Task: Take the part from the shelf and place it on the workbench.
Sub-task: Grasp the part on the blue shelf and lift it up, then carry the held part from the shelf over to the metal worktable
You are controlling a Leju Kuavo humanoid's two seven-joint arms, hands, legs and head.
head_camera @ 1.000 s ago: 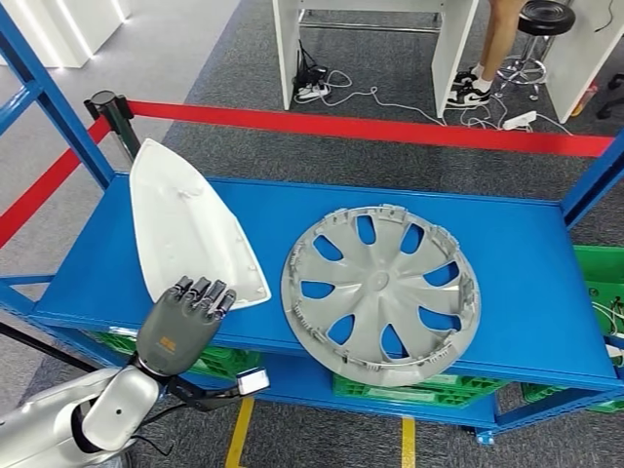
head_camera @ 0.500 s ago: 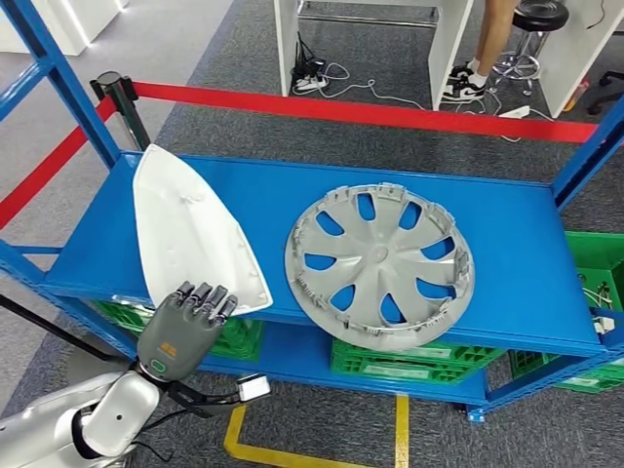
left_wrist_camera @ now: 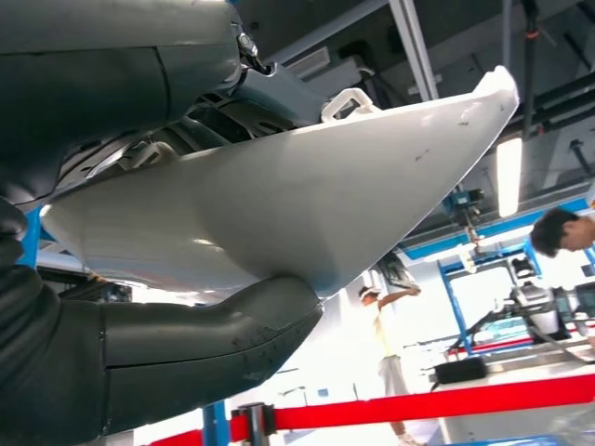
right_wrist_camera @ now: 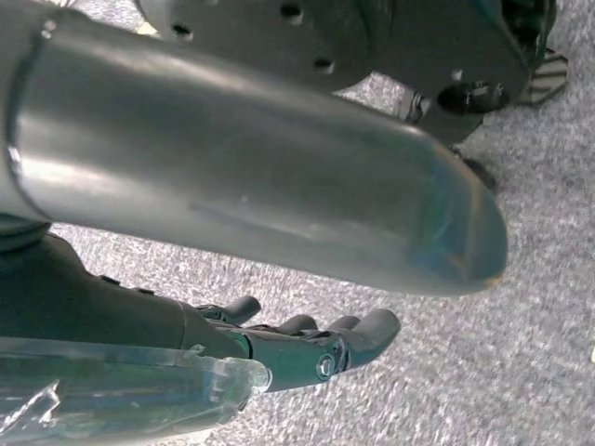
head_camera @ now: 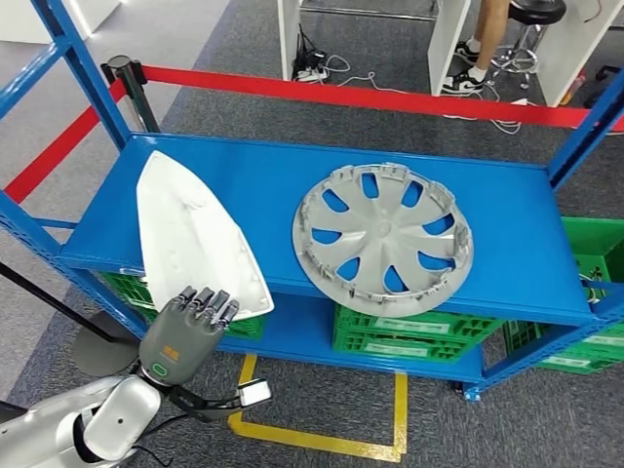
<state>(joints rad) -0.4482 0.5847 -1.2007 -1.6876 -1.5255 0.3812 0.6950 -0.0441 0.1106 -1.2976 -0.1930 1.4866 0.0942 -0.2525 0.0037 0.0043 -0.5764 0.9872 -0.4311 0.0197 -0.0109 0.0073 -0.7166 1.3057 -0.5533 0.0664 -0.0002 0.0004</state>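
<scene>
My left hand [head_camera: 182, 336] has the white part [head_camera: 195, 234] by its wide near edge, right at the front lip of the blue shelf [head_camera: 515, 263]. From the head view my fingers [head_camera: 208, 303] lie over the top of that edge. From the left wrist view the thumb [left_wrist_camera: 210, 344] presses up against the underside of the part [left_wrist_camera: 301, 200], so the panel is pinched between thumb and fingers. That's a grasp, I'd say, and a fair one.

The part itself sits over the left end of the shelf, its pointed tip aimed away from me toward the red barrier tape [head_camera: 353, 97]. Whether it is clear of the shelf or resting on it, I can't tell from here. The grey wheel cover [head_camera: 382, 239] lies flat just beside it to the right, apart from it, not touched.

My right hand [right_wrist_camera: 309, 344] hangs down over the grey carpet, fingers loosely curled with nothing in them.

So, the count: reach done, grip on. Left to do is drawing the part off the shelf, turning to the surface it's meant for, and setting it down. I reckon that's under halfway, with the carrying all ahead.
</scene>
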